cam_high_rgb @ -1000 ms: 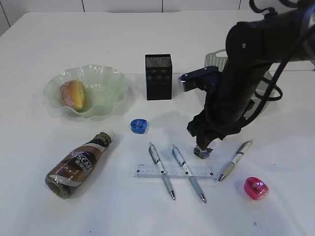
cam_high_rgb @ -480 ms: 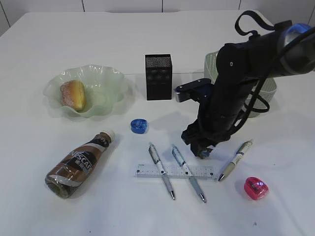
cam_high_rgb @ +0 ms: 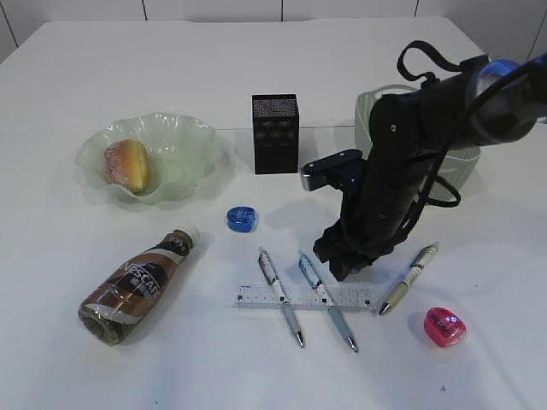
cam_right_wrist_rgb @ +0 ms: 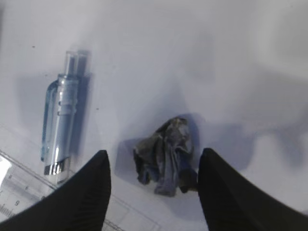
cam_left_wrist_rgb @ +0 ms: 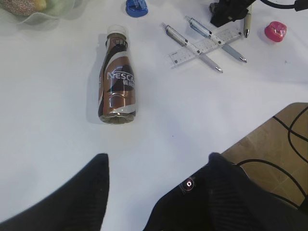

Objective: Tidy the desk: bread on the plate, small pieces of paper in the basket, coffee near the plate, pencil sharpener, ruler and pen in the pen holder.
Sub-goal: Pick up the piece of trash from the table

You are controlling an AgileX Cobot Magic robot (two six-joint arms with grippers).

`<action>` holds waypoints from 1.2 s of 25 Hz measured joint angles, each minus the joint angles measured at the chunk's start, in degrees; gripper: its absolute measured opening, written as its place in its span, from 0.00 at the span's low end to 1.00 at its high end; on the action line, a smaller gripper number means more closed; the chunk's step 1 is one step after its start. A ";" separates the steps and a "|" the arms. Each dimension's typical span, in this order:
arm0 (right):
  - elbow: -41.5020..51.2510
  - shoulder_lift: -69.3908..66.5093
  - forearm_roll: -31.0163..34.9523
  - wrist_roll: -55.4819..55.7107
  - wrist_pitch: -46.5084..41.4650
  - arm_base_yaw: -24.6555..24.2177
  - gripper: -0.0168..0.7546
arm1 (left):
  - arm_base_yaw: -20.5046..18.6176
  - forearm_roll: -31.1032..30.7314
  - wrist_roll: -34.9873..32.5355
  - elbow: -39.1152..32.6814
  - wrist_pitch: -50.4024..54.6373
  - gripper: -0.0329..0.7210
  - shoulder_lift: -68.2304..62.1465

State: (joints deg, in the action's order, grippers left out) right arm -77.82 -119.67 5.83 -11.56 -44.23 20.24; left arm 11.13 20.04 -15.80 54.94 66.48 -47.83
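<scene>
Right tool (cam_right_wrist_rgb: 153, 183) lowered, open astride paper wad (cam_right_wrist_rgb: 166, 156); exterior view hides wad.

basket (cam_high_rgb: 457, 162): mostly behind right arm | bread (cam_left_wrist_rgb: 29, 5): cropped at top edge

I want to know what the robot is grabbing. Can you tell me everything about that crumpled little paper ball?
The crumpled paper ball is a small, wrinkled wad, grey with a bluish tint, full of folds and creases. It lies on the white table, casting a dark shadow beside it. It sits between the two black fingers of the right gripper, which stand open on either side; whether the right one touches it is unclear. A clear blue pen lies apart to its left.
</scene>
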 joint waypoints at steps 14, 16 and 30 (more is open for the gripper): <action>-0.17 -0.36 0.09 -0.35 4.17 0.00 0.06 | 0.00 0.00 0.00 0.00 0.00 0.64 0.00; -0.17 -0.36 0.09 -0.35 4.17 0.00 0.05 | 0.00 0.00 0.00 0.00 0.00 0.64 0.00; -12.18 6.19 -0.87 -0.47 -2.23 0.00 0.05 | 0.00 0.00 0.00 0.00 0.00 0.64 0.00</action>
State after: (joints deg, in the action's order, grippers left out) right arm -89.99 -113.47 4.95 -12.03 -46.46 20.24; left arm 11.13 20.04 -15.80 54.94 66.48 -47.83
